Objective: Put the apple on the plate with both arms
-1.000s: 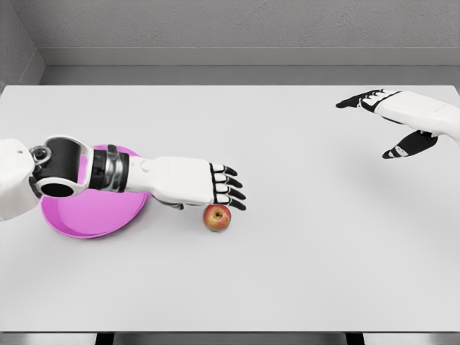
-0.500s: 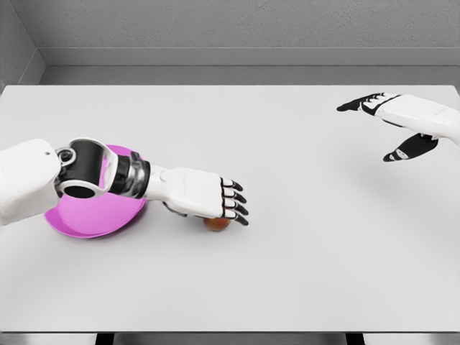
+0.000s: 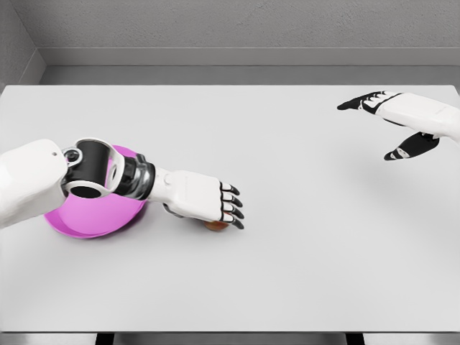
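Observation:
The apple (image 3: 214,226) lies on the white table (image 3: 287,237), and only a thin brown-red sliver of it shows beneath my left hand (image 3: 219,205). That hand rests palm-down right on top of it, its dark-tipped fingers (image 3: 231,202) extended and slightly bent, not wrapped around the fruit. The pink plate (image 3: 90,218) sits just left of the apple, its upper part covered by my left forearm. My right hand (image 3: 387,123) hovers open at the far right, well away from both objects.
The table's front edge (image 3: 230,332) runs along the bottom of the view. A grey wall (image 3: 230,36) rises behind its far edge.
My left hand has dropped down onto the apple, which was fully visible a second ago and is now almost hidden. The left elbow shifted right over the plate. The right hand barely moved.

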`<action>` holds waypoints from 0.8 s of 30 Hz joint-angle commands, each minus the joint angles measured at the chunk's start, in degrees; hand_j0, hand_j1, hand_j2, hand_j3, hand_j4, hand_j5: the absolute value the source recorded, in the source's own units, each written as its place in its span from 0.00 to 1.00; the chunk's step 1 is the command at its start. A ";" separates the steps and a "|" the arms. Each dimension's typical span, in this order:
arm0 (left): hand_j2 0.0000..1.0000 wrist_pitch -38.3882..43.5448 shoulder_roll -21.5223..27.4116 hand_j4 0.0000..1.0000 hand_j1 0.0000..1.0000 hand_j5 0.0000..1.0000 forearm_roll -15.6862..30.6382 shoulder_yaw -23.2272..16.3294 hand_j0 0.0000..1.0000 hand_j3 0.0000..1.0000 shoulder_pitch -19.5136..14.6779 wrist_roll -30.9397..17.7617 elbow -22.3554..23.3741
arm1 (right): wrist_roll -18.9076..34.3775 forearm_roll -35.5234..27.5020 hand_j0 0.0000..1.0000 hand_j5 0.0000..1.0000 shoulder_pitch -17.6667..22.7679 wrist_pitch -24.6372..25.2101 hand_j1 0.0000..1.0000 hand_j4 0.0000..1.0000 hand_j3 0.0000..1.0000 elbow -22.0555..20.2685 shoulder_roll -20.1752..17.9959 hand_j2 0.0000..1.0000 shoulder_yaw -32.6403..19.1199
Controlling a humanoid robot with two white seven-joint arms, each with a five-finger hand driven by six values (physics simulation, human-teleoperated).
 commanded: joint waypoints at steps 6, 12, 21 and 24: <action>0.83 0.09 -0.33 0.83 0.83 0.83 0.28 0.05 0.83 0.83 0.00 -0.04 0.05 | -0.03 -0.23 1.00 1.00 0.00 0.09 1.00 1.00 1.00 0.54 -0.07 1.00 -0.01; 0.78 0.09 -0.50 0.78 0.78 0.78 -1.65 0.05 0.78 0.78 0.09 -0.13 0.14 | -0.03 -0.23 1.00 1.00 0.00 0.09 1.00 1.00 1.00 0.63 -0.07 1.00 -0.01; 0.59 0.09 -1.38 0.59 0.59 0.59 -2.88 -0.30 0.59 0.59 0.26 -0.13 0.49 | -0.03 -0.23 1.00 1.00 0.17 0.09 1.00 1.00 1.00 0.10 0.10 1.00 0.07; 0.49 0.09 -1.38 0.49 0.49 0.49 -3.32 -0.30 0.49 0.49 0.26 -0.13 0.49 | -0.03 -0.23 1.00 1.00 0.09 0.09 1.00 1.00 1.00 0.19 0.10 1.00 0.07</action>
